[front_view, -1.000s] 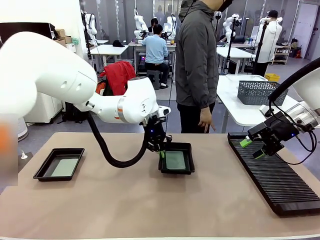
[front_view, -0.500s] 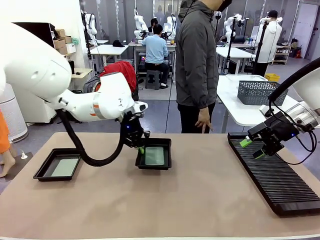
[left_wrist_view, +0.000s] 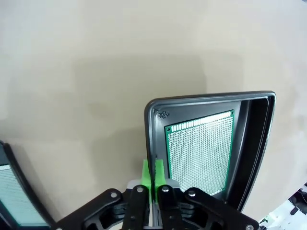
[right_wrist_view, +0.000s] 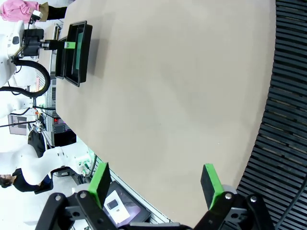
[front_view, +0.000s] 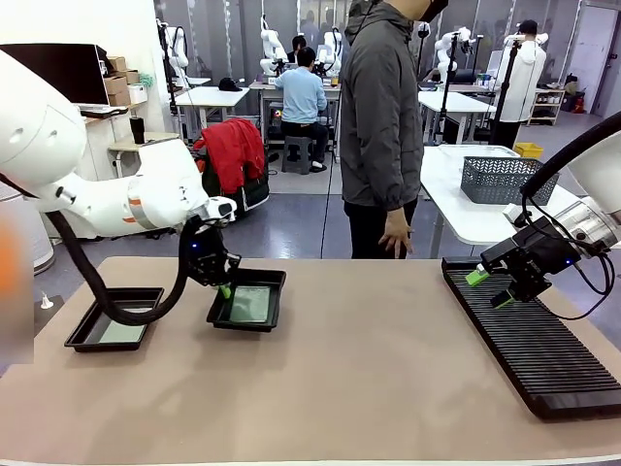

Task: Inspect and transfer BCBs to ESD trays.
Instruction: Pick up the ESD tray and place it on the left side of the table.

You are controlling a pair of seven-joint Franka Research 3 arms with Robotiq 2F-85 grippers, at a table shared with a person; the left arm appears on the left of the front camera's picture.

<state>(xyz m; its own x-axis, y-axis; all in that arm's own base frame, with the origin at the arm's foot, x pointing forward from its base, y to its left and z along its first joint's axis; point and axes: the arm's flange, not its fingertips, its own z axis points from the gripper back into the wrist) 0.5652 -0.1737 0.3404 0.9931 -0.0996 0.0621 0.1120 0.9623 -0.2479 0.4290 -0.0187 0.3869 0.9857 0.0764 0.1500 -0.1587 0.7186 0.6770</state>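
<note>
Nearest, the right tool (front_view: 491, 287) hangs with its fingers spread apart over the long black slotted rack (front_view: 529, 335) on the bench (front_view: 369, 388). Further across, the left tool (front_view: 225, 289) is clamped on the rim of an ESD tray (front_view: 246, 304) holding a BCB (front_view: 250, 303), near a second tray (front_view: 114, 318) with its own board (front_view: 121, 330).

the far-left tray (front_view: 114, 319) is partly hidden behind the left arm's black cable, and in the left wrist view only its corner (left_wrist_view: 17, 191) shows, cut by the picture's edge. the left hand (left_wrist_view: 154, 175) covers part of the left rim of the carried tray (left_wrist_view: 211, 143). the slotted rack (right_wrist_view: 288, 105) runs off the right wrist picture's edge.
</note>
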